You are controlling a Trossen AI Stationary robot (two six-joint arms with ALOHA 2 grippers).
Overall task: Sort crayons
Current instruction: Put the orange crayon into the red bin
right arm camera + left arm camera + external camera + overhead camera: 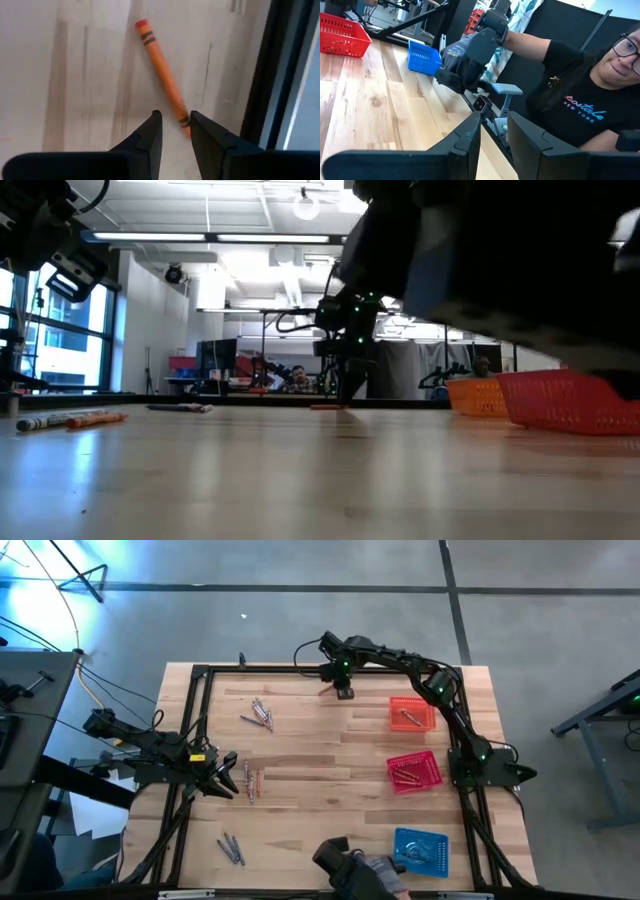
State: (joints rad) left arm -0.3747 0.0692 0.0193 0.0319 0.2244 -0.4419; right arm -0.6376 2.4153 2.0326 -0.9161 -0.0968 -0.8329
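An orange crayon (160, 70) lies flat on the wooden table near its far edge (325, 692). My right gripper (175, 122) points steeply down over the crayon's one end, fingers a little apart. Other crayons lie in loose groups on the table's left half: one far (260, 715), one in the middle (250, 780), one near (232, 848). My left gripper (228, 783) waits level at the left edge beside the middle group, open, with nothing between its fingers (495, 130). My right gripper comes at the orange crayon from above, slanting, with the crayon's end (183, 120) showing in the gap close beside one fingertip (197, 125). The crayon lies flat on the table. Whether a finger touches it, I cannot tell.
Along the right side stand three baskets: orange (412, 712) at the far end, red (413, 770) in the middle, blue (420, 848) nearest. A person in a black shirt (570, 100) stands at the near edge, with a gloved hand (350, 870) over it. Black frame rails (200, 670) border the table.
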